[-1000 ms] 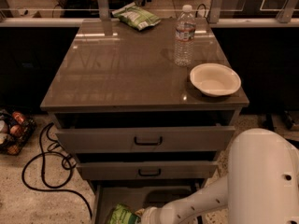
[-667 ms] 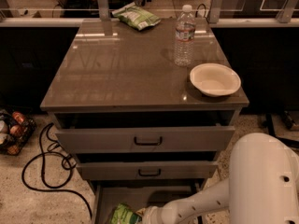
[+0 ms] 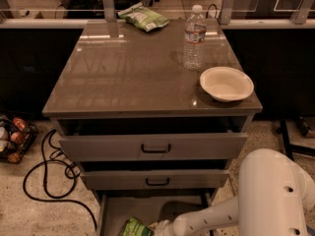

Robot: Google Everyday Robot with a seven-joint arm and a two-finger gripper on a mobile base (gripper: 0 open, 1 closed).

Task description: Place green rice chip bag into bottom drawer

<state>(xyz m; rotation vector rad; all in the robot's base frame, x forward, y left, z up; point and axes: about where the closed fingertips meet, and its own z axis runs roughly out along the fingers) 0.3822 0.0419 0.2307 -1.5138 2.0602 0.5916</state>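
Note:
The green rice chip bag (image 3: 134, 227) shows as a bright green crinkled corner at the bottom edge of the camera view, inside the open bottom drawer (image 3: 142, 208). My white arm reaches in from the lower right, and the gripper (image 3: 156, 228) sits right beside the bag at the frame's bottom edge. Most of the bag and the gripper's tips are cut off by the frame.
Two upper drawers (image 3: 155, 147) with black handles stand slightly open above. The cabinet top (image 3: 133, 68) holds a paler green-and-white bag (image 3: 145, 17), a water bottle (image 3: 194, 37) and a white bowl (image 3: 226, 83). A black cable (image 3: 47, 181) and a basket (image 3: 12, 139) lie on the floor at left.

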